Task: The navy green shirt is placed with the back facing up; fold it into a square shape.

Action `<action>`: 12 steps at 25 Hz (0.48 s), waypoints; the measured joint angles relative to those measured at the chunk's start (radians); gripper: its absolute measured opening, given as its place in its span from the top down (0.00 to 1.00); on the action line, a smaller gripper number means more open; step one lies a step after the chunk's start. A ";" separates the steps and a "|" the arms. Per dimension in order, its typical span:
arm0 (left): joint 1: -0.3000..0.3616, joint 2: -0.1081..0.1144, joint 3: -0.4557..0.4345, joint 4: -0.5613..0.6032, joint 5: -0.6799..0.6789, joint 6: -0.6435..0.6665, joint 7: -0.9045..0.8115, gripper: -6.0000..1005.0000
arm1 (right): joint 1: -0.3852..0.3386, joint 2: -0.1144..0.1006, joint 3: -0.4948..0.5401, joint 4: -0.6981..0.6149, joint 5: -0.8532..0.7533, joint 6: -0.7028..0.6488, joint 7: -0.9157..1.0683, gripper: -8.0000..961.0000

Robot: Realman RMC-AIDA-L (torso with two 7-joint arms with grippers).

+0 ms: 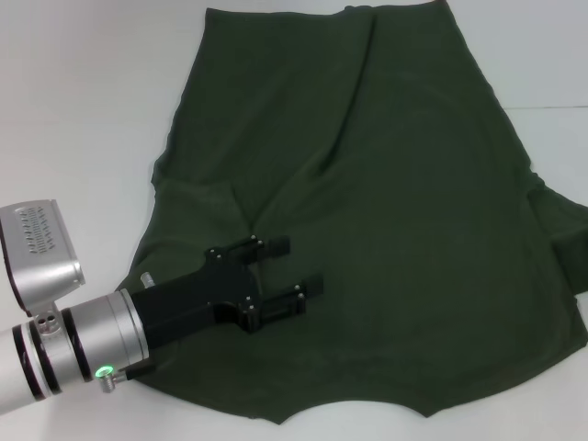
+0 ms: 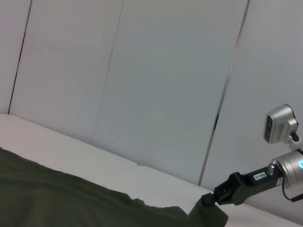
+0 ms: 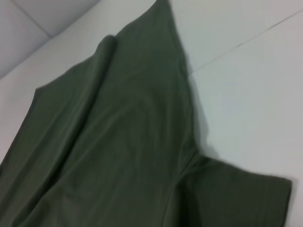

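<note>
One garment takes up most of the white table point(image 1: 73, 110): the navy green shirt point(image 1: 395, 230), spread wide and fairly flat, with long soft creases running from its far edge toward the near left. Its neckline and shoulders curve along the bottom of the head view, and a sleeve bunches up at the right edge.

Over the shirt's near-left part sits the left gripper point(image 1: 296, 266), its two black fingers parted with bare fabric showing between them, so it is released and grasps nothing. The fingers point toward the middle of the cloth; whether they touch it cannot be told. Behind them the black body joins a silver wrist with a small green light, and the arm reaches in from the lower left corner at a shallow slant.

Seen from the left wrist, the right gripper point(image 2: 207, 200) is at the shirt's far edge, its black tip against a raised fold of cloth, arm stretched out nearly level from the right. Whether that claw is clenched on the fabric cannot be told. Pale wall panels point(image 2: 156, 80) stand behind the table.
</note>
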 joint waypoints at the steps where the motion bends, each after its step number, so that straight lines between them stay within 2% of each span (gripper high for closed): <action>1: 0.000 0.000 0.000 0.000 0.000 0.000 0.000 0.25 | -0.001 0.000 0.011 0.000 0.000 0.000 -0.001 0.88; 4: 0.000 0.000 0.000 0.000 -0.001 0.000 0.000 0.25 | -0.005 -0.007 0.029 -0.004 0.000 0.000 -0.002 0.95; 12: 0.000 0.000 0.000 -0.001 -0.006 0.000 0.000 0.25 | -0.011 -0.050 0.041 -0.009 -0.005 0.001 -0.001 0.98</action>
